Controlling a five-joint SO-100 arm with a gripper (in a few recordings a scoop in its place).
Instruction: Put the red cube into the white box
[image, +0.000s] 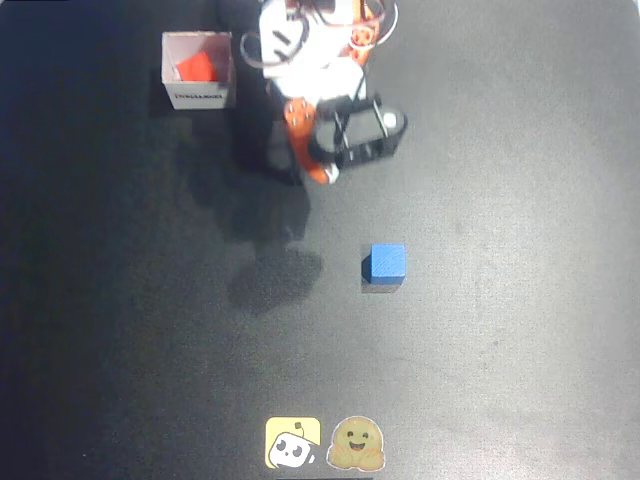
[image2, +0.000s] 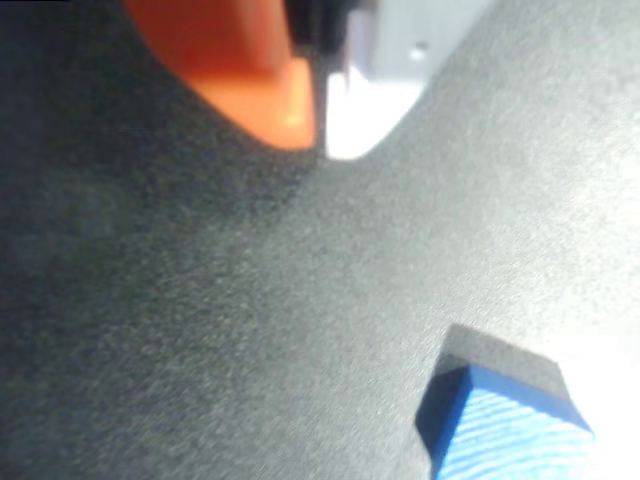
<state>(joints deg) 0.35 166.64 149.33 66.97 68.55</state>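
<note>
My pincer hangs with its orange and white fingertips pressed together on nothing, above the dark table. Just ahead in the wrist view sits the blue cube, well clear of any path. Farther off, the red cube lies tilted inside the white box; I judge it light, stiff and matte, best pinched across opposite flat faces.

The overhead camera is looking straight down on the dark table from well above. The wrist camera is riding close behind the hand, facing the table; both are showing the blue cube.
</note>
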